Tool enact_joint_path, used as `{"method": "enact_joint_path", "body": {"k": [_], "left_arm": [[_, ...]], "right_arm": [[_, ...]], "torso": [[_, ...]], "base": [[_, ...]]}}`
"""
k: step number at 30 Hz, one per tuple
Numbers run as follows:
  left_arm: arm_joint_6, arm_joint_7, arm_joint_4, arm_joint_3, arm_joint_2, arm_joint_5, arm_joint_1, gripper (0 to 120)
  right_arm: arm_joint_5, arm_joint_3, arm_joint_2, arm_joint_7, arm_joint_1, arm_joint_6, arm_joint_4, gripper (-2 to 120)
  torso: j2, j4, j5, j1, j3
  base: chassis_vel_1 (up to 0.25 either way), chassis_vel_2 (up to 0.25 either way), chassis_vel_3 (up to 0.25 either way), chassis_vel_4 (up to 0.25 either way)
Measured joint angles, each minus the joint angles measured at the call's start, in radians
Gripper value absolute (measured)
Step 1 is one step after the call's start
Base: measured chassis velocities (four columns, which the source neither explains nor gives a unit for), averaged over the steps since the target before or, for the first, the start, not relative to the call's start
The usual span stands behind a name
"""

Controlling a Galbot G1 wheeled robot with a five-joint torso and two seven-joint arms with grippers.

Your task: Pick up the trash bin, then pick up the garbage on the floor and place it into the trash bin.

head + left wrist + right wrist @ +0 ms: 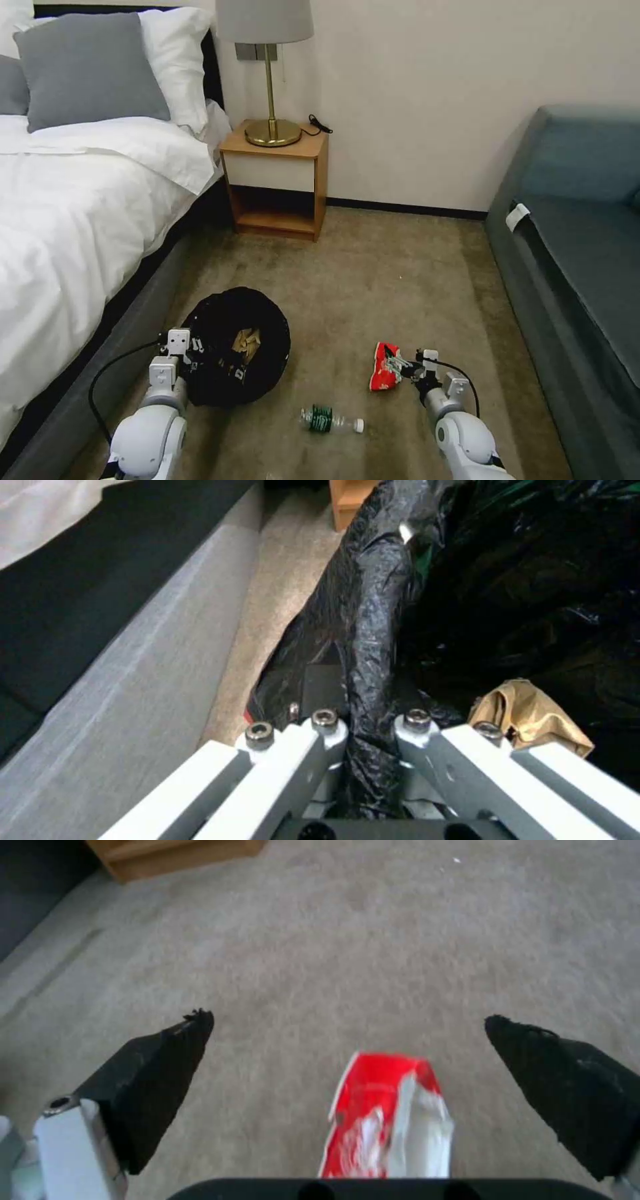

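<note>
The trash bin, lined with a crinkly black bag, sits low beside the bed with its mouth tipped toward me. My left gripper is shut on its left rim. A tan crumpled wrapper lies inside the bin. On the carpet lies a red-and-white packet. My right gripper is open, its black fingers spread to either side of the packet. A small clear bottle with a green label and white cap lies on the floor between the two arms.
A bed with white sheets runs along the left, its grey base close to the bin. A wooden nightstand with a brass lamp stands at the back. A blue-grey sofa bounds the right. Carpet lies open in the middle.
</note>
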Motion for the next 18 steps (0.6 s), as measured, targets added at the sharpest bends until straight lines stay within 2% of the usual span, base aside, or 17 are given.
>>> {"method": "enact_joint_path", "body": {"k": [11,18], "left_arm": [[-0.020,0.001,0.014,0.000,0.009,-0.007,-0.008,2],[-0.020,0.003,0.018,-0.003,0.018,-0.009,-0.013,2]], "right_arm": [[-0.027,-0.022,-0.031,-0.055,0.001,0.023,0.016,100],[-0.030,-0.051,-0.062,-0.078,0.017,0.012,0.020,100]], "torso": [[0.000,0.0000,-0.0001,0.000,0.000],[0.000,-0.0001,-0.0003,0.000,0.000]], "base": [[-0.113,0.113,0.103,-0.103],[-0.010,0.009,0.011,-0.006]]}}
